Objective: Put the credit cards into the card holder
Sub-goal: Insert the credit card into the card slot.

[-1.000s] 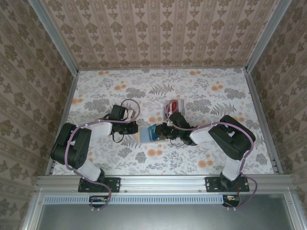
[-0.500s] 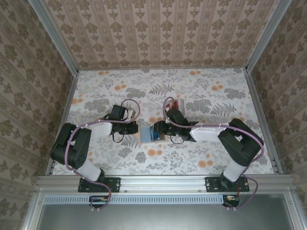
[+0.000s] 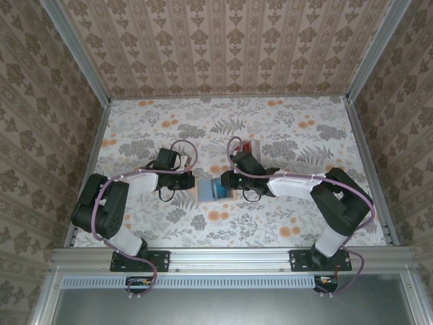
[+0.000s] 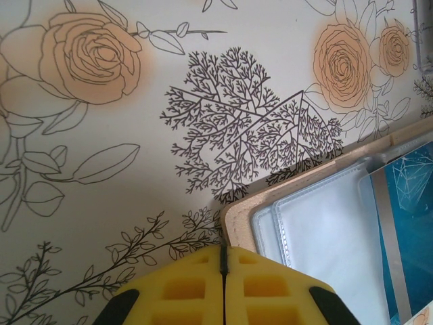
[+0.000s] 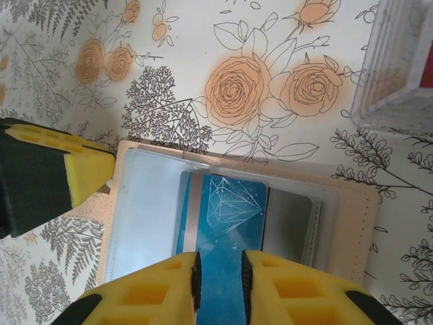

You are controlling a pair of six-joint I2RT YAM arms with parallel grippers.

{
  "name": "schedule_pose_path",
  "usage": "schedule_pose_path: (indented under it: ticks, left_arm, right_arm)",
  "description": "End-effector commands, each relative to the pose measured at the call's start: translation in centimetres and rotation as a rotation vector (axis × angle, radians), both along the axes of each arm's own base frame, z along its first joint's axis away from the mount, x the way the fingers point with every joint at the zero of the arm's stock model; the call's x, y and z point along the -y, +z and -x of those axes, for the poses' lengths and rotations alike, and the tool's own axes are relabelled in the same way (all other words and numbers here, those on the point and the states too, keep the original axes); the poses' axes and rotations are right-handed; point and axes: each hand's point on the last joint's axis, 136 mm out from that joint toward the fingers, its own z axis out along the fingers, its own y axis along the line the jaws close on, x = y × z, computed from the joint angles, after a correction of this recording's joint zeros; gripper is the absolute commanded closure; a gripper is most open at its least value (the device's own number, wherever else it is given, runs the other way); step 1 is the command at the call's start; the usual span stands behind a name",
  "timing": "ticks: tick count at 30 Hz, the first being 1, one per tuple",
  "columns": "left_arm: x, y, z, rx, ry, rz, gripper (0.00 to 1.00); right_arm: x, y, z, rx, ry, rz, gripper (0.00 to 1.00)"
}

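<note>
On our floral tabletop (image 3: 135, 128), our right hand (image 5: 218, 279) is closing on the blue card (image 5: 226, 223) over the open card holder (image 5: 348, 223), whose edge our clenched left hand (image 4: 223, 261) pins.

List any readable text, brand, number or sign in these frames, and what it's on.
None legible in any view.
Blue plastic card between the right gripper fingers: a white line-drawn diamond graphic and a grey stripe, no lettering.
Tan folding card holder: blank clear pockets.
Clear plastic box holding something red: too cropped and blurred to read.
Floral table covering: pattern, no words.
</note>
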Motion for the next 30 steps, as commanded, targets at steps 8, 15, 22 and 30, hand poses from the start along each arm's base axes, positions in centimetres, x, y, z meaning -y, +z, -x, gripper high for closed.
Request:
schedule_pose_path:
  ticks: [8,15,22,30]
  left_arm:
    - [0.3,0.6,0.2,0.001,-0.014,0.004,1.00]
    - [0.3,0.5,0.2,-0.002,-0.015,0.002,1.00]
    - [0.4,0.5,0.2,-0.004,-0.017,0.007,1.00]
    - [0.7,0.4,0.4,-0.016,-0.023,0.027,1.00]
  right_arm:
    - [-1.0,-0.2,0.2,-0.004,0.032,0.060,0.78]
    - [-1.4,-0.9,0.5,-0.023,0.035,0.078,0.84]
    - [-0.6,-1.6,0.5,-0.026,0.002,0.128,0.85]
    - [-1.7,-3.1,0.9,-0.066,0.039,0.136,0.85]
